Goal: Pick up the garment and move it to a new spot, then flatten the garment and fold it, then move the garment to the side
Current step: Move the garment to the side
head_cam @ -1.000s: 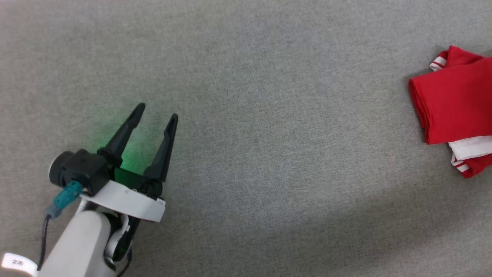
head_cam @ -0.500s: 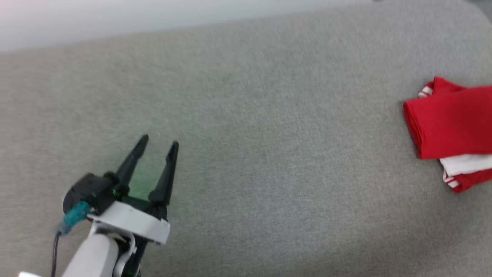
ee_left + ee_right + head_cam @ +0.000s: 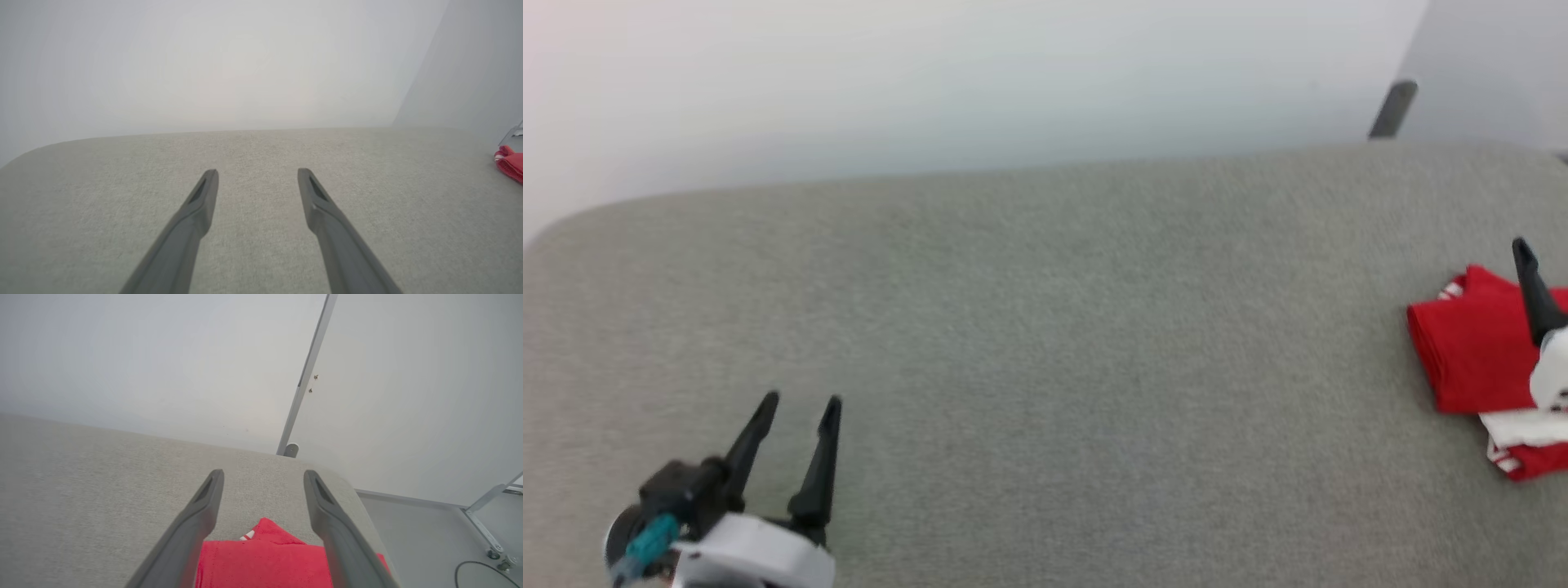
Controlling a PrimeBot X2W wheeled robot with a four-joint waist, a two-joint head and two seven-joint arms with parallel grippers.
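— Where is the garment?
— Folded, at the right edge of the head view, on the gray cloth surface.
— And the grippers?
— The right gripper hangs over it, jaws wide, empty. The left gripper, lower left, is equally wide, well apart.

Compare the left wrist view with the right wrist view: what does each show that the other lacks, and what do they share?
Left wrist view, not the right: the left gripper, open, over a bare stretch of the grey padded surface, with that surface's rounded corner at the left.
Right wrist view, not the left: the right gripper, open, with the folded garment under its fingers; a slanted metal post, the floor and a dark cable.
Shared: that surface, the pale wall, and the red garment, at the left wrist view's far right edge.
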